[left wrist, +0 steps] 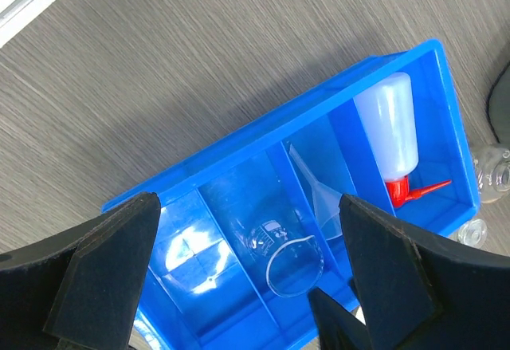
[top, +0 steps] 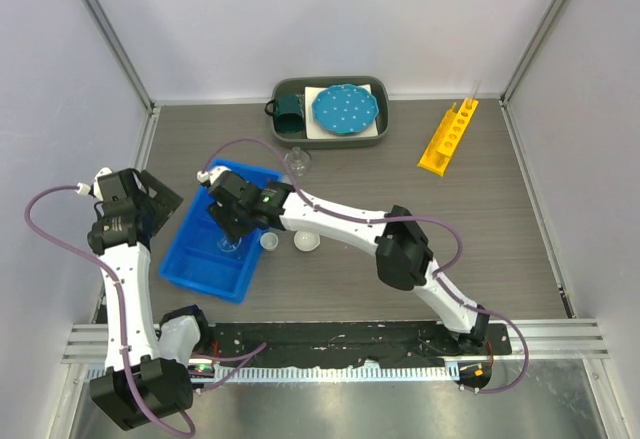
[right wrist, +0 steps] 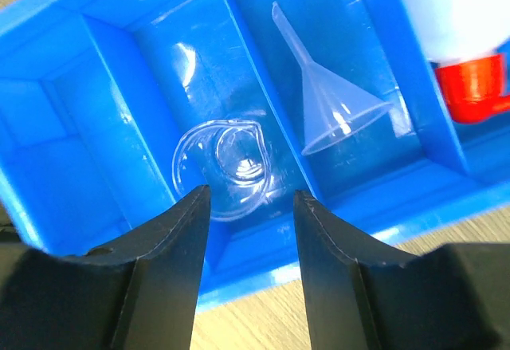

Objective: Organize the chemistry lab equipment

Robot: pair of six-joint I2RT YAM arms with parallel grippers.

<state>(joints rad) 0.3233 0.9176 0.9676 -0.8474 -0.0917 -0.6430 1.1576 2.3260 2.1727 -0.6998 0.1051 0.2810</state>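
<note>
A blue divided tray (top: 200, 259) lies at the left of the table. In the left wrist view its compartments (left wrist: 239, 167) hold a white squeeze bottle (left wrist: 389, 123) with a red nozzle, a clear funnel (left wrist: 323, 200) and a beaker (left wrist: 288, 256) standing upright. My right gripper (top: 228, 224) hovers over the beaker (right wrist: 223, 167), open and empty (right wrist: 251, 198), with the funnel (right wrist: 331, 103) and the bottle (right wrist: 454, 15) beside it. My left gripper (top: 165, 202) is open and empty (left wrist: 247, 278) above the tray's left side. A small clear flask (top: 298, 162) and two small round dishes (top: 269, 242) (top: 306, 241) stand on the table by the tray.
A long yellow holed rack (top: 447, 135) lies at the back right. A grey tray (top: 384, 124) at the back holds a teal mug (top: 289, 111) and a blue dotted plate (top: 345, 108). White walls close in the table on three sides.
</note>
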